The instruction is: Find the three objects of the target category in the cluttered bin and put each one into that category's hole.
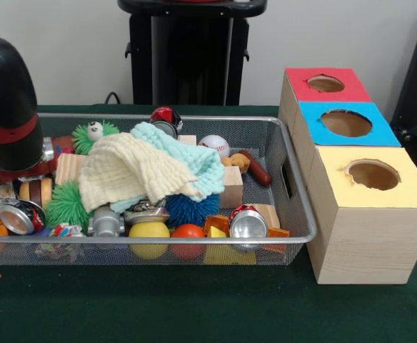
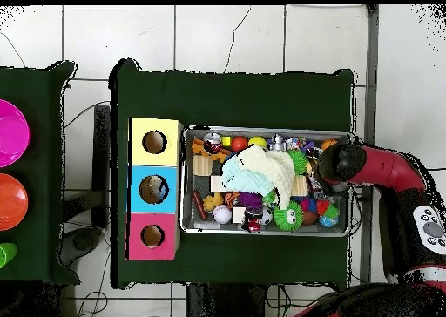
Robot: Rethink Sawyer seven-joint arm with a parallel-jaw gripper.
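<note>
- Wire bin [image 1: 294,179], front row, off to one side of the arm: crushed can [image 1: 247,223], orange ball [image 1: 188,232], yellow ball [image 1: 149,230], second can [image 1: 21,216].
- Mid-bin: cream cloth [image 1: 126,170] over pale blue cloth [image 1: 194,158], hiding whatever lies beneath; blue spiky ball [image 1: 193,209] partly tucked under them.
- Arm [image 1: 7,107] over the bin's end, its lower part behind clutter; gripper [image 2: 328,176] hidden, jaw state cannot be told.
- Far row: baseball [image 1: 215,145], red-and-black can [image 1: 166,118].
- Beyond the bin's opposite end from the arm: boxes with holes, yellow [image 1: 373,174], blue [image 1: 346,123], red [image 1: 325,83].
- Green table cover [image 1: 194,307]; tiled floor [image 2: 235,35].
</note>
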